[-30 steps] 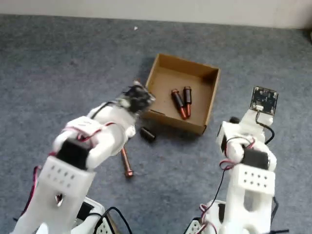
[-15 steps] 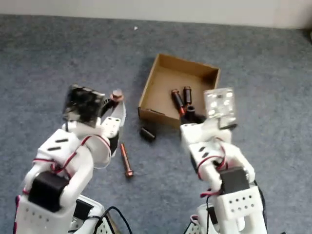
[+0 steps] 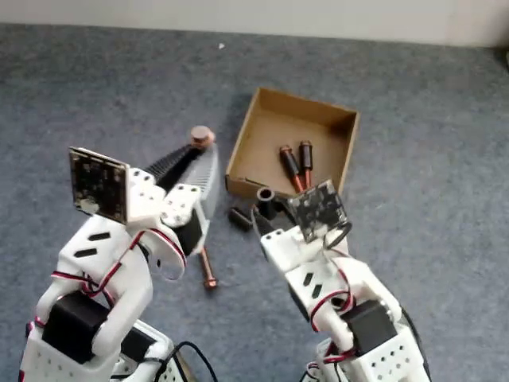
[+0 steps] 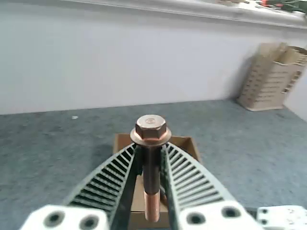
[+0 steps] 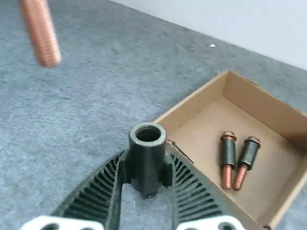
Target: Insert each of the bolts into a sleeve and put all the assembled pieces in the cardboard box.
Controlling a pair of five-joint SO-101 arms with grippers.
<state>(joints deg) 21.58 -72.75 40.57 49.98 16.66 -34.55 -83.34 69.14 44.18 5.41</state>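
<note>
On the grey table (image 3: 413, 95), beside the cardboard box (image 3: 347, 159) with two assembled pieces (image 3: 291, 169) inside: apparently the insertion step. Left claw (image 4: 150, 149) clenched on a copper bolt (image 4: 150, 129), flanged hex head out beyond the tips; right claw (image 5: 147, 165) grasping a dark sleeve (image 5: 147, 143) near the box front, bore open. Next, probably calls for lining up threaded end with bore. A spare bolt (image 3: 205, 267) and a spare sleeve (image 3: 240, 218) loose on table.

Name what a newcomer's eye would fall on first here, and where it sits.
The left tool grips a copper bolt upright, head up, left of the cardboard box. The right tool holds a black sleeve, bore up, near the box's front wall; two assembled pieces lie inside.
</note>
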